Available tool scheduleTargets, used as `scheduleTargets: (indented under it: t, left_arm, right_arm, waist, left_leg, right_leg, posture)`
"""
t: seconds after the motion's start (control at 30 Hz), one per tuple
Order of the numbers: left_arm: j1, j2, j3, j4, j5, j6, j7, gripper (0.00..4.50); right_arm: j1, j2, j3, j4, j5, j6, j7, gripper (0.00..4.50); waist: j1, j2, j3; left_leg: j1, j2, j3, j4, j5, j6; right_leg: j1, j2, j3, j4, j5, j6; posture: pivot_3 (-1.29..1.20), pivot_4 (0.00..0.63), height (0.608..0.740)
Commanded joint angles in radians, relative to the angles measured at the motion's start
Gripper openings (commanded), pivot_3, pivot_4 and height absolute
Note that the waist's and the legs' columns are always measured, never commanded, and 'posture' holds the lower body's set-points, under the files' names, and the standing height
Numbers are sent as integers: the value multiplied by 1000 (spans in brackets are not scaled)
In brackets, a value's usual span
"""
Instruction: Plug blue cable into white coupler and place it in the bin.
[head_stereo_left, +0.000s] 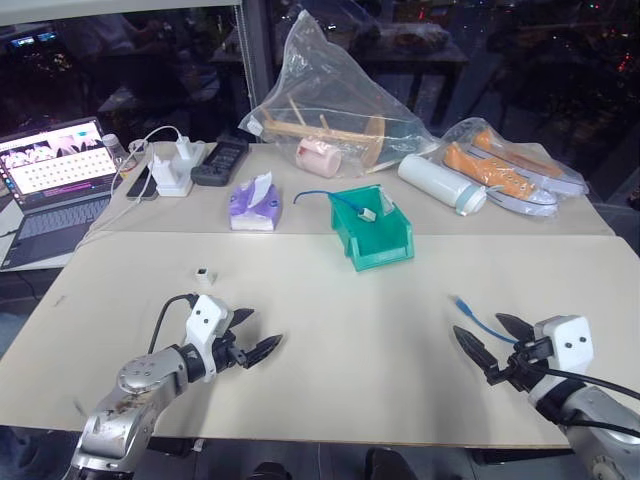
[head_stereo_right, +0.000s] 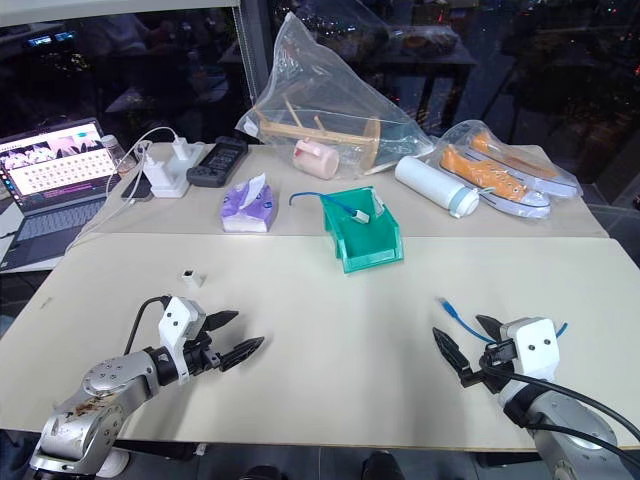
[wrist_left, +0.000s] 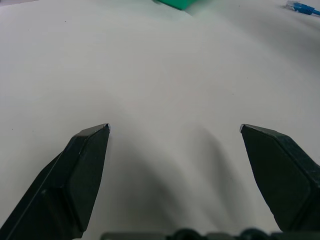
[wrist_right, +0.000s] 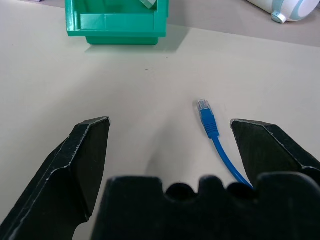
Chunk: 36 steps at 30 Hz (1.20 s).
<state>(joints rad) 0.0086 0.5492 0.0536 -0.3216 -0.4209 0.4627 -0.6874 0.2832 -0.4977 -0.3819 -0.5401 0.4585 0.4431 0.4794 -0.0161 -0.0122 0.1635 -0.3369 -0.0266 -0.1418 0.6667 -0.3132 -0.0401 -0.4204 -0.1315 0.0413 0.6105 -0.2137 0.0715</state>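
Observation:
The blue cable (head_stereo_left: 480, 322) lies on the table at the near right, its clear plug (wrist_right: 202, 105) pointing toward the bin. My right gripper (head_stereo_left: 482, 330) hovers open just above it, one finger on each side of the cable. The tiny white coupler (head_stereo_left: 203, 273) sits alone on the table at the left. My left gripper (head_stereo_left: 258, 330) is open and empty, nearer than the coupler and slightly right of it. The teal-green bin (head_stereo_left: 385, 255) stands mid-table further back. Another blue cable tipped with a white block (head_stereo_left: 365, 213) lies in it and trails over its rim.
Along the back of the table are a laptop (head_stereo_left: 50, 170), white power adapters (head_stereo_left: 172, 165), a black remote (head_stereo_left: 220, 160), a purple tissue pack (head_stereo_left: 254, 208), a clear bag with a wooden frame (head_stereo_left: 330, 110), a white bottle (head_stereo_left: 440, 183) and bagged orange shoes (head_stereo_left: 510, 165).

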Motion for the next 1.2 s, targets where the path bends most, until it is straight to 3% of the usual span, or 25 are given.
scheduleTargets:
  t: [0.03, 0.13, 0.2, 0.5, 0.6, 0.93, 1.07, 1.2]
  left_arm:
    - [-32, 31, -9, -37, -45, -20, -99, 4500]
    - [-93, 107, -35, -90, -138, -21, -301, 4500]
    - [-123, 131, -42, -98, -178, 16, -342, 4500]
    - [-210, 147, -35, -78, -176, 37, -342, 4500]
    - [-213, 146, -22, -52, -182, 34, -345, 4500]
    - [-278, 159, -58, 59, -121, -57, -438, 4500]
    - [-343, 145, -124, 99, -107, -58, -499, 4500]
    - [-412, 116, -233, 140, -33, -89, -542, 4500]
  right_arm:
    - [-27, -48, -43, -13, 36, -10, 47, 4465]
    - [-159, -184, -12, 140, -1, -7, 141, 4465]
    - [-240, -232, 39, 247, -32, 1, 166, 4465]
    - [-468, -275, 209, 586, -117, -12, 293, 4465]
    - [-502, -269, 227, 660, -140, -18, 305, 3781]
    - [-523, -280, 263, 593, -134, -18, 399, 326]
    - [-513, -315, 407, 373, -140, -112, 584, 73]
    - [-547, -335, 564, 262, -203, -75, 647, 71]
  waist:
    - [0, 0, 0]
    - [-5, -1, 2]
    - [-8, -2, 2]
    - [-14, -2, 2]
    - [-15, -2, 2]
    - [-22, -3, 2]
    - [-31, -2, 3]
    - [-27, -2, 3]
  left_leg:
    - [0, 0, 0, 0, 0, 0]
    - [0, 0, 2, 2, 0, 0]
    - [0, 0, 4, 3, 0, 0]
    - [-1, 3, 6, 4, 0, 2]
    - [-1, 3, 6, 4, -1, 2]
    - [0, 3, 6, 5, -1, 3]
    - [-1, 3, 6, 5, -1, 3]
    - [-1, 3, 6, 8, -1, 3]
  right_leg:
    - [0, 0, 0, 0, 0, 0]
    - [0, 0, 1, 1, 0, 0]
    - [1, 0, 2, 0, 2, 1]
    - [0, 3, 3, -1, 2, 0]
    - [-1, 3, 3, -1, 2, 0]
    - [0, 3, 3, 0, 2, 0]
    - [-1, 3, 3, 1, 2, 0]
    - [0, 4, 3, 1, 2, 0]
  posture:
    - [0, 150, 740]
    - [0, 150, 740]
    - [0, 150, 740]
    - [0, 150, 740]
    - [0, 150, 740]
    - [0, 150, 740]
    - [0, 150, 740]
    - [0, 150, 740]
